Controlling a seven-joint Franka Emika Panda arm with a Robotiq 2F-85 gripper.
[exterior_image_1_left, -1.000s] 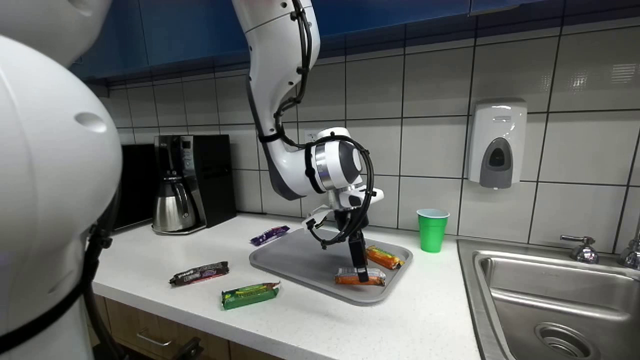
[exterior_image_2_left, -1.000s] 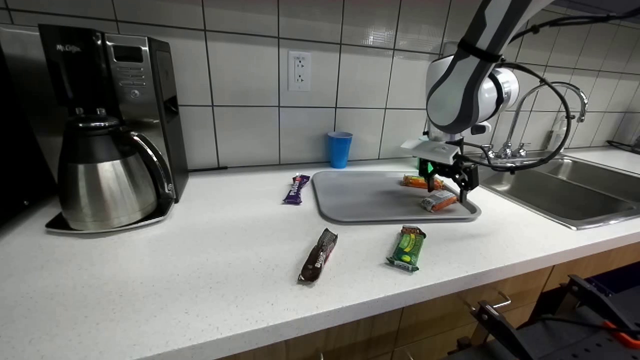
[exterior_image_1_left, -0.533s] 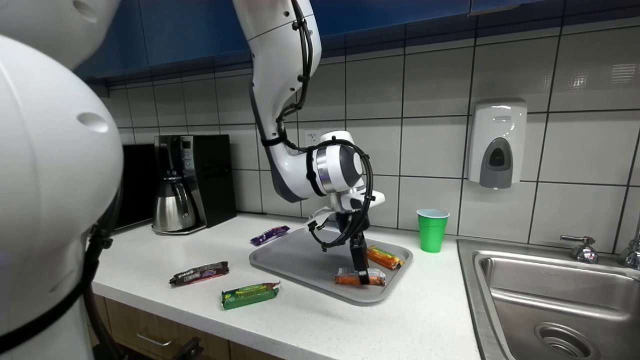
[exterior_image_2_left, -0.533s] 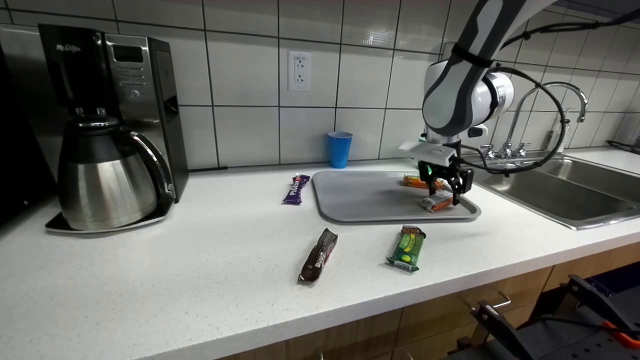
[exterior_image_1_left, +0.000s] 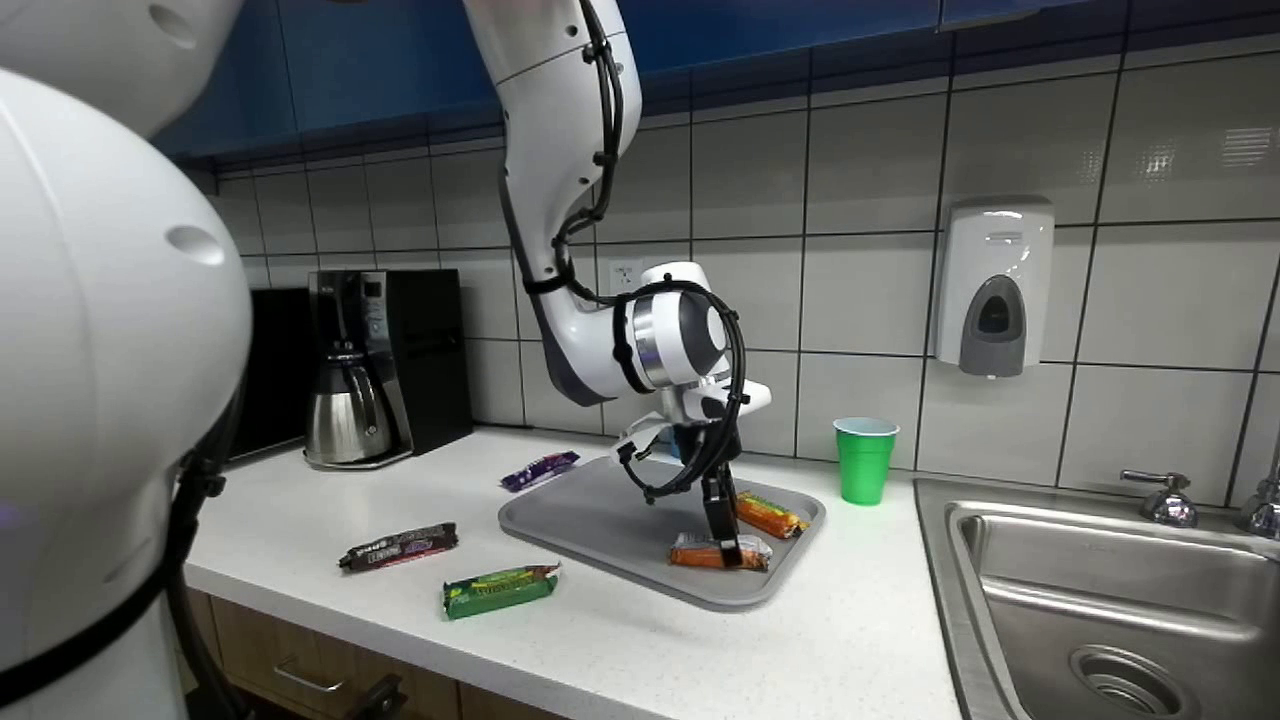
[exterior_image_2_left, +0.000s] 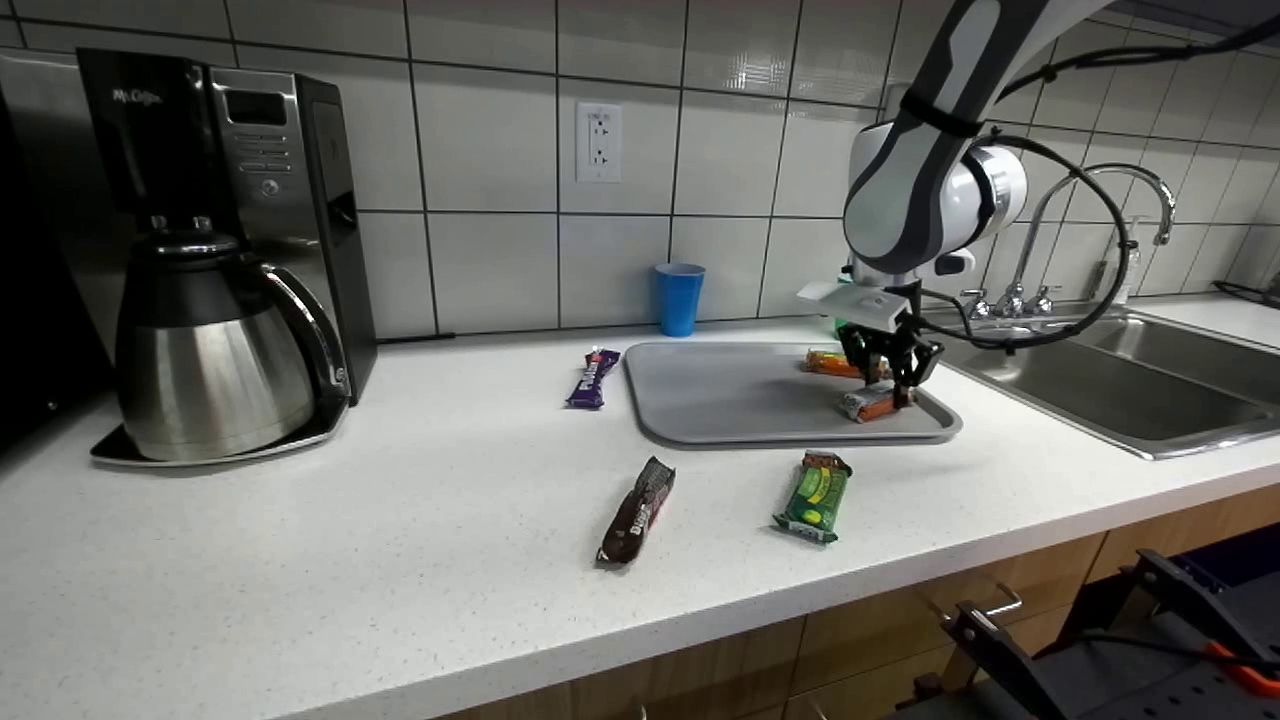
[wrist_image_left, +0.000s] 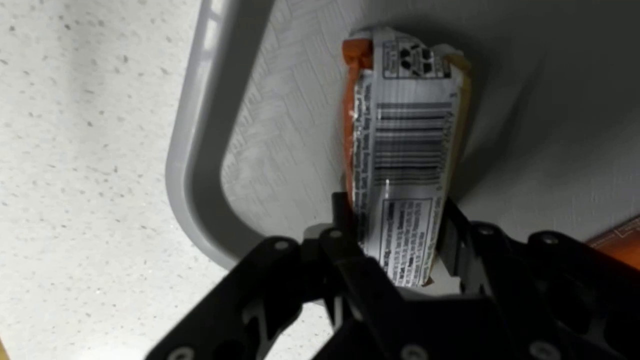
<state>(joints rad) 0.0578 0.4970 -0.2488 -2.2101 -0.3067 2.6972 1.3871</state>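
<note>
Pincer (wrist_image_left: 397, 212): fingers (wrist_image_left: 342, 212) closer together than a moment ago, clamped on the bar (wrist_image_left: 407, 145).
Bar: light, crushable, slick, I'd guess; best held mid-length, just ahead of these fingers.

2 orange bars (wrist_image_left: 407, 135), 1 purple bar (exterior_image_2_left: 593, 378), 1 dk brown bar (exterior_image_2_left: 637, 510) & 1 green bar (exterior_image_2_left: 818, 497), so 5 wrapped bars tot.; 1 gray tray (exterior_image_2_left: 735, 395); 1 white table (exterior_image_2_left: 400, 560); 1 green cup (exterior_image_1_left: 865, 465) & 1 blue cup (exterior_image_2_left: 679, 302), so 2 cups tot.; 1 coffee maker (exterior_image_2_left: 262, 205) w/ 1 carafe (exterior_image_2_left: 215, 370); 1 wall dispenser (exterior_image_1_left: 995, 285); 1 wall outlet (exterior_image_2_left: 599, 142); 1 sink (exterior_image_1_left: 1120, 560) & 1 faucet (exterior_image_2_left: 1012, 300) w/ 2 handles (exterior_image_1_left: 1168, 502); 1 robot arm (exterior_image_1_left: 550, 150) w/ 1 end effector (wrist_image_left: 396, 211), 2 fingers (exterior_image_1_left: 722, 520)
</note>
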